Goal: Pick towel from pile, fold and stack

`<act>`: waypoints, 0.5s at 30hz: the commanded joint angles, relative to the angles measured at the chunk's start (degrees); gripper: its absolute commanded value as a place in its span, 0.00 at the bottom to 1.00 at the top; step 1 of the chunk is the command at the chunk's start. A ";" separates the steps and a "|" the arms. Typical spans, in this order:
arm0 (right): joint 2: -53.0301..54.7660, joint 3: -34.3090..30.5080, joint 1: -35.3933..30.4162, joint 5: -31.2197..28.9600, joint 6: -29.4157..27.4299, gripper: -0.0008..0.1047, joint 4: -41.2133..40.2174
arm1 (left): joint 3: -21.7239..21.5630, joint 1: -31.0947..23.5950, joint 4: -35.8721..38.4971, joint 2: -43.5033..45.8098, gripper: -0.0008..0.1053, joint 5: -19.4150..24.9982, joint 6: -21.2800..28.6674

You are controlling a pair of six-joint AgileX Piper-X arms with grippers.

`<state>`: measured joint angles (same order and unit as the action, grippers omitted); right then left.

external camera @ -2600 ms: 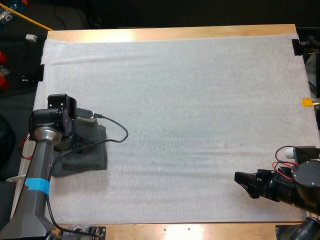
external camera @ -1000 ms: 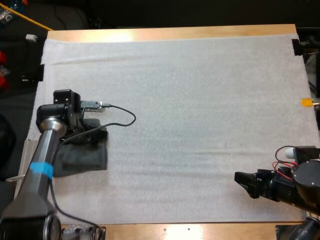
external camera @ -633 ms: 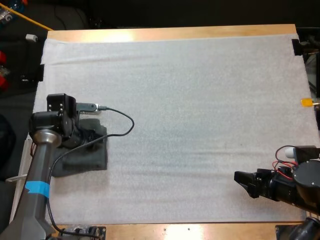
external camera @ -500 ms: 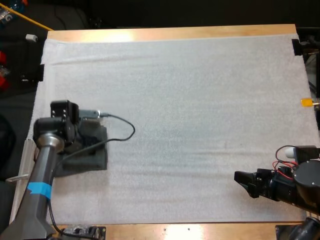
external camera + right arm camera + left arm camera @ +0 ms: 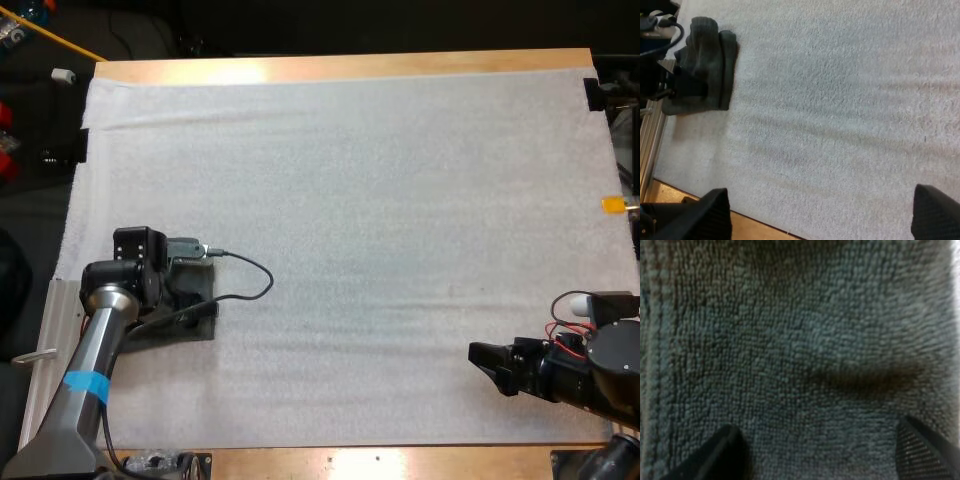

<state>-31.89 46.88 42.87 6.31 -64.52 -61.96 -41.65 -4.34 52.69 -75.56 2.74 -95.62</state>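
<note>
Towelling lies at about eight o'clock on the white fleecy cloth (image 5: 380,200), which covers the wooden table (image 5: 350,64). It is a folded stack of dark grey-green terry towels (image 5: 180,330), close to the white cloth's left edge in the high view.

My left gripper (image 5: 825,452) is down on this stack. From above, the wrist hides most of the cloth and the fingers themselves. The left wrist view supplies that detail: the two black fingers (image 5: 722,452) are spread wide, with looped pile and a shallow dark crease between them. A stitched hem runs along one side of the cloth. Whether the tips press into the pile or sit just above it, I cannot tell.

My right gripper (image 5: 488,362) is at about four o'clock on the white cloth, well apart from the stack, pointing toward nine o'clock. From above, its fingers look like one dark wedge. The right wrist view shows them parted over bare white cloth, clear of anything. That view also shows the stack (image 5: 705,70) from the side, with rounded folds lying next to each other and the left arm at its edge.
</note>
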 commanded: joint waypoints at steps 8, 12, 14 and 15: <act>0.05 0.31 -0.01 -2.48 -0.39 0.68 1.00 | -10.35 -0.04 6.52 0.39 0.59 -6.80 -0.52; 0.05 0.31 0.00 -8.05 -1.28 0.68 2.62 | -13.83 -0.04 7.46 2.07 0.59 -7.77 -0.52; -0.68 0.31 0.00 -9.64 -2.76 0.68 3.08 | -15.25 -0.04 7.53 3.81 0.59 -7.76 -0.52; -1.21 0.31 0.00 -10.34 -3.83 0.68 3.07 | -15.58 -0.04 7.53 4.25 0.59 -7.76 -0.52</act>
<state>-32.70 46.88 42.87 -3.09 -67.58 -59.29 -56.84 -4.34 59.72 -71.78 -4.61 -95.62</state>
